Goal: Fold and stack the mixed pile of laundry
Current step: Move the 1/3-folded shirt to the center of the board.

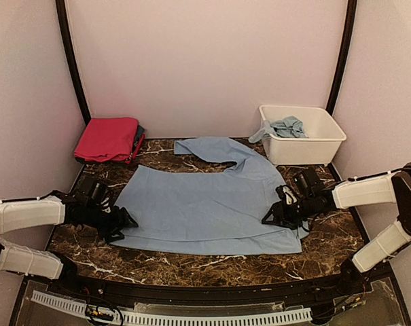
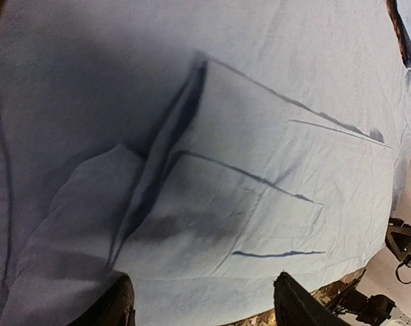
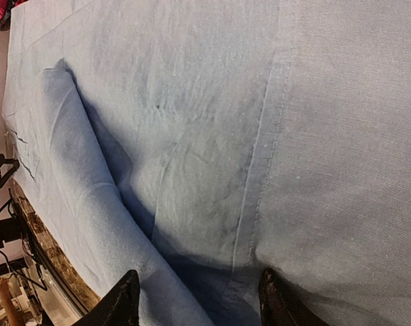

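A large pale blue garment (image 1: 205, 204) lies spread flat in the middle of the dark marble table, one sleeve reaching toward the back. My left gripper (image 1: 123, 221) is open at its left edge; in the left wrist view (image 2: 205, 305) the fingers straddle creased blue cloth (image 2: 225, 170) without closing on it. My right gripper (image 1: 276, 214) is open at the garment's right edge; in the right wrist view (image 3: 198, 302) the fingers stand either side of a seam in the cloth (image 3: 259, 176), beside a rolled fold. A folded magenta-pink stack (image 1: 106, 139) with a dark piece sits at the back left.
A white plastic tub (image 1: 327, 139) stands at the back right with another pale blue garment (image 1: 287, 126) hanging over its rim. Pale walls and black corner posts close in the table. The table's front edge runs just below the garment.
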